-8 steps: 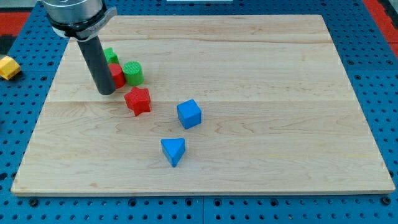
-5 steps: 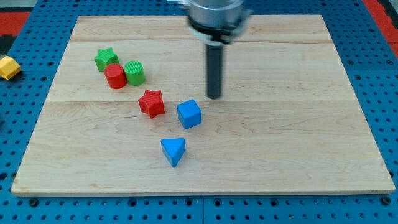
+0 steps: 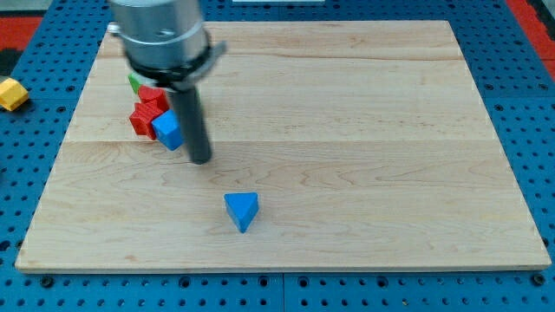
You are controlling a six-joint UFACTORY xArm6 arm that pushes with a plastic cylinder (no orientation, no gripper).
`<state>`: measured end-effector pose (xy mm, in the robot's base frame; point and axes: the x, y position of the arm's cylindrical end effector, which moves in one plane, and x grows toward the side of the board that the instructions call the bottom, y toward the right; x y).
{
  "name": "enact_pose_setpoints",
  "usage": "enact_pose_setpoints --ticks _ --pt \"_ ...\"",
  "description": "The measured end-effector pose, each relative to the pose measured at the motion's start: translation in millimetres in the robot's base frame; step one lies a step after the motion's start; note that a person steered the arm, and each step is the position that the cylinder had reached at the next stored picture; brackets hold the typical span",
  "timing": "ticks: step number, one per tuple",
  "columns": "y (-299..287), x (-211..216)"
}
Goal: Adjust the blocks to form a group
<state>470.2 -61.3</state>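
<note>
Blocks mostly sit bunched just left of my tip [image 3: 200,159]: a blue cube [image 3: 167,131] touching or nearly touching the rod, a red star [image 3: 142,119] and another red block [image 3: 153,96] beside it, and a green sliver [image 3: 133,81] behind, partly hidden by the arm. That cluster looks grouped. One piece remains: the blue triangle [image 3: 242,210], well apart, below and right of my tip, its wedge pointing toward the view's bottom, long axis roughly upright in view. No pincer exists, only the rod. A yellow block [image 3: 10,93] lies off the board [image 3: 364,130].
</note>
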Motion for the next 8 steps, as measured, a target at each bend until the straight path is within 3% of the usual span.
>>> enact_pose_setpoints --ticks 1,2,3,4,5,7,8 --pt "93 19" --pt "96 78" --pt "30 94" --pt "-19 77" --pt "-49 42" --pt "-72 79" --pt "-92 53"
